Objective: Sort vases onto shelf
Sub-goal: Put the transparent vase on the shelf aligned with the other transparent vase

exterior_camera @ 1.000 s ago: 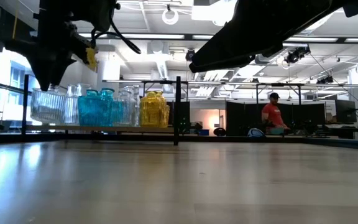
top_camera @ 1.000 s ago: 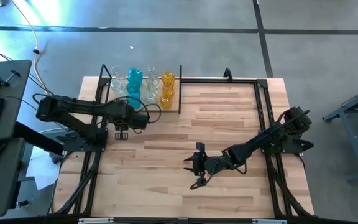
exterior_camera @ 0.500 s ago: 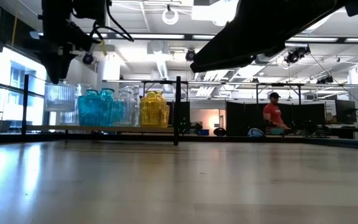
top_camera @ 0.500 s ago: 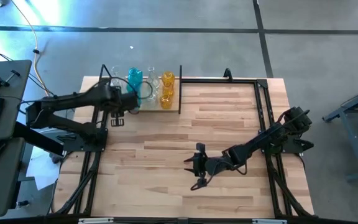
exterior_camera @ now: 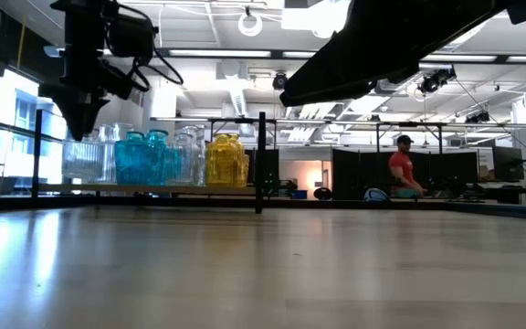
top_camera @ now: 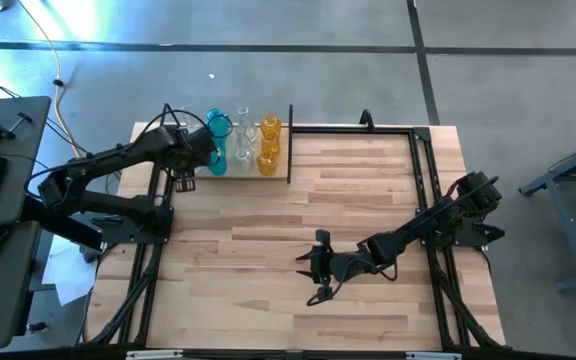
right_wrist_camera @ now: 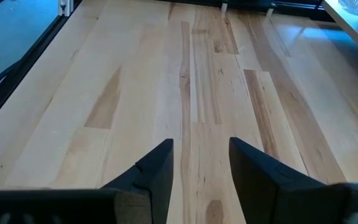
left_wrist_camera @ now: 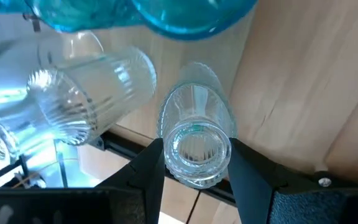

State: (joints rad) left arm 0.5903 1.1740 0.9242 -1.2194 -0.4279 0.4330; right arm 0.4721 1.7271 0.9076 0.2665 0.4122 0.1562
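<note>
**Clear vase held over the shelf's left end**

Pale wood planks fill the table point(top_camera: 298, 220), which carries nothing but the two arms and the small shelf at its far edge.

Nearest the front, at about five o'clock from table centre, the right gripper point(top_camera: 315, 268) hovers above bare boards. Its wrist view shows the fingers point(right_wrist_camera: 157, 168) parted with only wood grain between them; it grips nothing and is well apart from every vase.

Farther back, at about eleven o'clock, the left gripper point(top_camera: 186, 172) reaches to the left end of the shelf point(top_camera: 280, 172). In its wrist view the two fingers point(left_wrist_camera: 148, 174) bracket a clear ribbed vase point(left_wrist_camera: 196, 146), pressed against its sides, so the jaws are closed on it. The camera looks straight down the vase's mouth, which suggests its long axis stands upright, in line with the gripper's approach.

Beyond that vase, another clear one point(left_wrist_camera: 89, 93) stands just beside it. The teal vases point(exterior_camera: 142, 157), more clear glass and the amber vases point(exterior_camera: 226, 160) run from there toward three o'clock.

The right arm is plainly the nearer one. The coming move likely depends on whether the held vase's base is seated on the plank; the pictures cannot settle that.
</note>
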